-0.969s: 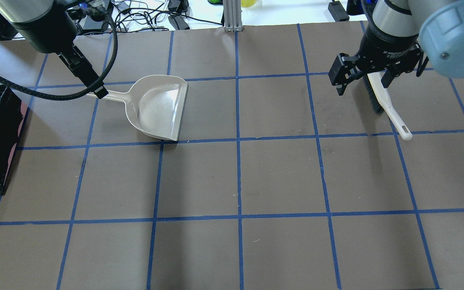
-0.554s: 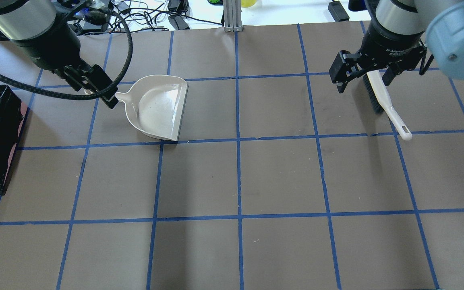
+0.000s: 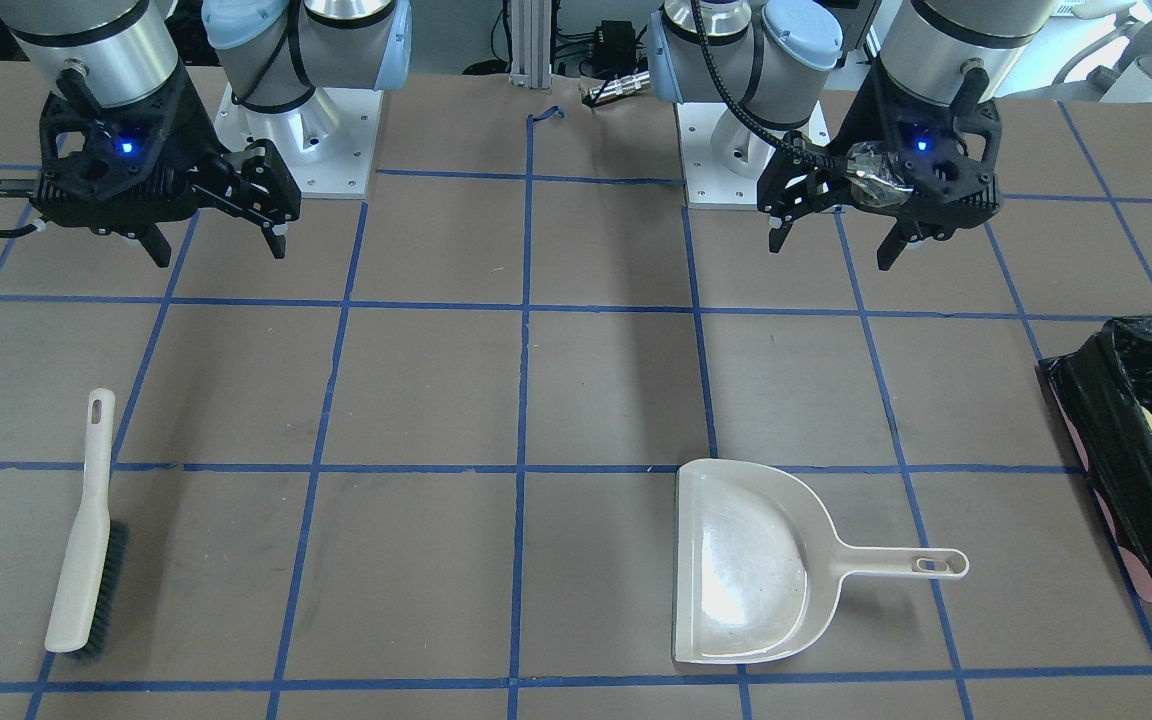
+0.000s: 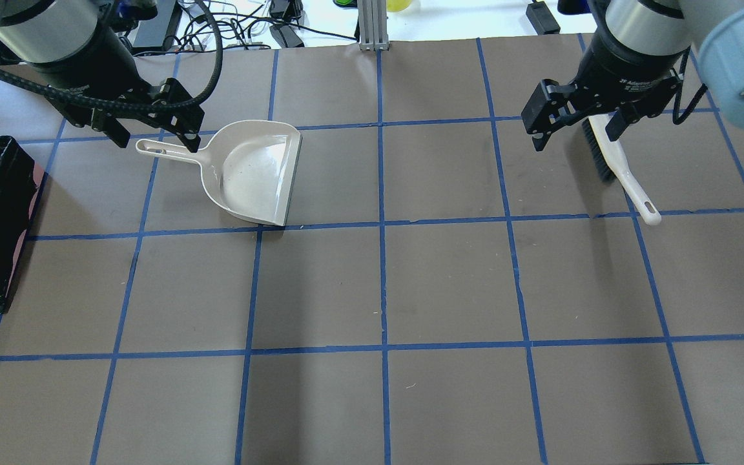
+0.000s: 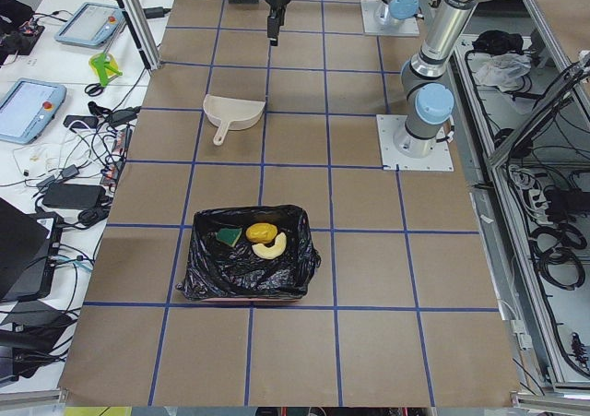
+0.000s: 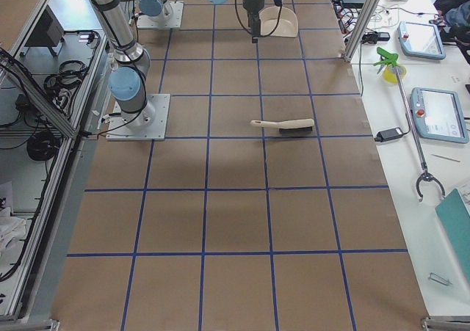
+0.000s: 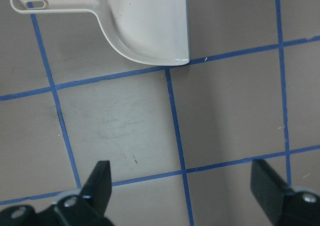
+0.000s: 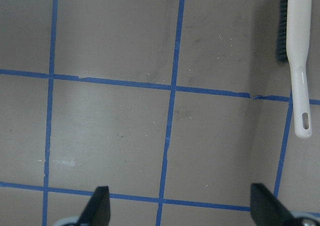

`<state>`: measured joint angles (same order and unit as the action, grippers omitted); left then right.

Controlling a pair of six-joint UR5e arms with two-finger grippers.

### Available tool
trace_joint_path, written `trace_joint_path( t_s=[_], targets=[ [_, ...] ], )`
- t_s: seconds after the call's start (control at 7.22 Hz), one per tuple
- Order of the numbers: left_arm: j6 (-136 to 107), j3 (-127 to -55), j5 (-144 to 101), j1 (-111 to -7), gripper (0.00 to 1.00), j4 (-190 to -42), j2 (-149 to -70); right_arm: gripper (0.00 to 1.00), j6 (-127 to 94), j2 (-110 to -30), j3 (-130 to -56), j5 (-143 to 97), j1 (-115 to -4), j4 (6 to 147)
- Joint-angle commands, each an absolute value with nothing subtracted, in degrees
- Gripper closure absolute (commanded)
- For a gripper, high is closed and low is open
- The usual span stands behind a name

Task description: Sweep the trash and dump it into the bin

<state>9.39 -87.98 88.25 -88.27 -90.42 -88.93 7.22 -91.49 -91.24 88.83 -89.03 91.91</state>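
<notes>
All 3 trash (image 5: 263,236) pcs are in bin (image 5: 230,273); dustpan (image 4: 252,174) is empty, brush (image 4: 611,155) lies free. My L pincer (image 3: 831,250) and R pincer (image 3: 219,252) are apart, empty; task looks done.

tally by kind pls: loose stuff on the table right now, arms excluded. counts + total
bin: 1
trash pieces, all inside the bin: 3 (yellow-brown lump, tan crescent, sponge)
dustpan: 1
brush: 1
total: 6
</notes>
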Motion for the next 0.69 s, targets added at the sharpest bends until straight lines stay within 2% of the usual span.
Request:
trace_joint_path(
  t_s=[0.0,0.55],
  targets=[
    [8.35,-88.94,88.42,-90.00,0.00,-89.65,-88.42,0.00,7.21,-91.23,-91.32,88.68,-89.03,91.14],
    [8.53,-89.47,88.42,-90.09,0.00,-89.65,-87.98,0.00,7.21,-91.23,-91.32,88.59,-89.03,91.23]
  ],
)
